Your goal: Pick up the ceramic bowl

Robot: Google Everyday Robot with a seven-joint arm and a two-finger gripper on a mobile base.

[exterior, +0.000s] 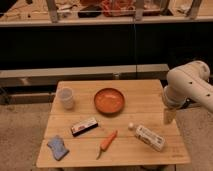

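The ceramic bowl point(109, 100) is wide, shallow and orange-red inside with a darker rim. It sits upright on the wooden table point(150, 90), a little back of the middle. My white arm point(190, 85) comes in from the right edge. My gripper point(168, 116) hangs below it over the table's right side, well to the right of the bowl and apart from it. Nothing is seen in the gripper.
A small translucent white cup point(66, 98) stands left of the bowl. A dark flat packet point(84, 126), an orange carrot point(107, 142), a blue sponge point(57, 147) and a white bottle lying down point(148, 137) lie along the front. A dark counter stands behind the table.
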